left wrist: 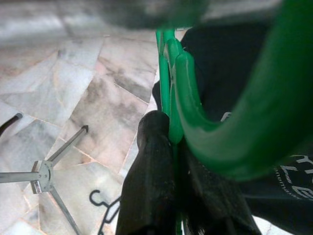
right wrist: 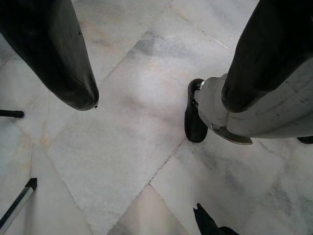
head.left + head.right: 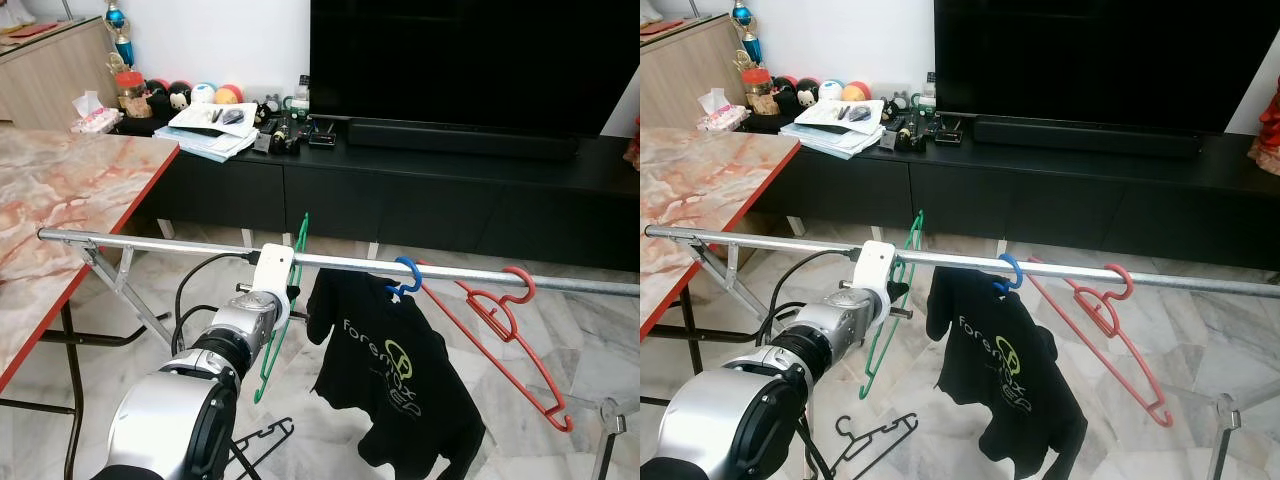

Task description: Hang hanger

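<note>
Gripping green hanger [image 1: 168, 73] at rail [image 3: 150, 243], left fingers [image 1: 146, 186]; right fingers [image 2: 58, 54] apart above floor [image 2: 132, 147].

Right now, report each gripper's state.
Left gripper: shut on the green hanger at the rail.
Right gripper: open, holding nothing.

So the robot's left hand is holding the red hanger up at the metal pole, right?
Not quite. The left hand is holding the green hanger up at the metal pole; the red hanger already hangs farther along it. The left eye view shows this.
</note>
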`<state>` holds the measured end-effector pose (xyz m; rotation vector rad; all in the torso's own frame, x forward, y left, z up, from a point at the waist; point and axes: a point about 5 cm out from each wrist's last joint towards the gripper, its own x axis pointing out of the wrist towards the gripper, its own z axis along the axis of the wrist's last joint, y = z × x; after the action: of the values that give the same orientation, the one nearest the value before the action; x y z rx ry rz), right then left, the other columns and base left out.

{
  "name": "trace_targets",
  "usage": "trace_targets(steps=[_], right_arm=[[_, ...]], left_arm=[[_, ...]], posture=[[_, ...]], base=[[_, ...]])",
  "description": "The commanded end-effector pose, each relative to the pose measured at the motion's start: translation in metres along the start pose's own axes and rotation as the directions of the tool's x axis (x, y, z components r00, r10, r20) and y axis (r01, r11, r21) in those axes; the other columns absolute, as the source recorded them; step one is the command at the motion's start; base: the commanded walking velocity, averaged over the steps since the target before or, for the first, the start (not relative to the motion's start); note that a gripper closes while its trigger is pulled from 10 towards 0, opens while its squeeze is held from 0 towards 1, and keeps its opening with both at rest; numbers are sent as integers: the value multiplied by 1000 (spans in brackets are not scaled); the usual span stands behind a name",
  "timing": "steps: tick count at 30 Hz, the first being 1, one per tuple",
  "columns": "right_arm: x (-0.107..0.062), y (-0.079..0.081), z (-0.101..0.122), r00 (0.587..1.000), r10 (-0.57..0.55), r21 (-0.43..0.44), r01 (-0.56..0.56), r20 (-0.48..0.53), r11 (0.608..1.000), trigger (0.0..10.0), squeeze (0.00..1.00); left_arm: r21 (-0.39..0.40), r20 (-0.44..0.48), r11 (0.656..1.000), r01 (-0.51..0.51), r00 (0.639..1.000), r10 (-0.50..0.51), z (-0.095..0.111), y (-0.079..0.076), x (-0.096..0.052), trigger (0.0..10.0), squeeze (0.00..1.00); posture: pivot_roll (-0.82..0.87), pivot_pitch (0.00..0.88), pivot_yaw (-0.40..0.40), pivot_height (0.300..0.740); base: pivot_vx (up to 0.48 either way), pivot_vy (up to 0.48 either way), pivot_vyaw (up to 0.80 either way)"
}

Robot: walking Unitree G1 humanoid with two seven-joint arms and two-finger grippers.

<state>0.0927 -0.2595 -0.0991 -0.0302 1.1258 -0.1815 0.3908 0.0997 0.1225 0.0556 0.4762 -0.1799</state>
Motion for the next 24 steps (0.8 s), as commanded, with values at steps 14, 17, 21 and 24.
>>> trace_targets(steps=[14, 17, 21, 24], right_arm=[[3, 7, 10, 1000, 16, 3, -16, 17, 1000, 10000, 0], [4, 9, 12, 1000, 18, 7, -18, 20, 1000, 10000, 0], [4, 11, 12, 1000, 20, 14, -20, 21, 1000, 10000, 0], [4, 13, 13, 1000, 19, 26, -20, 23, 999, 10000, 0]], left_arm=[[36, -37, 999, -36, 999, 37, -15, 21, -2, 10000, 1000], [36, -34, 998, -44, 998, 45, -14, 25, -2, 10000, 1000], [38, -5, 998, -45, 999, 46, -10, 28, -3, 10000, 929], [52, 88, 998, -32, 996, 28, -1, 36, -5, 10000, 933]], posture=[[-61, 10, -16, 740], [-52, 5, -12, 740], [-57, 0, -4, 740], [-53, 0, -1, 740]], base=[[0, 0, 0], [0, 0, 0], [0, 0, 0], [0, 0, 0]])
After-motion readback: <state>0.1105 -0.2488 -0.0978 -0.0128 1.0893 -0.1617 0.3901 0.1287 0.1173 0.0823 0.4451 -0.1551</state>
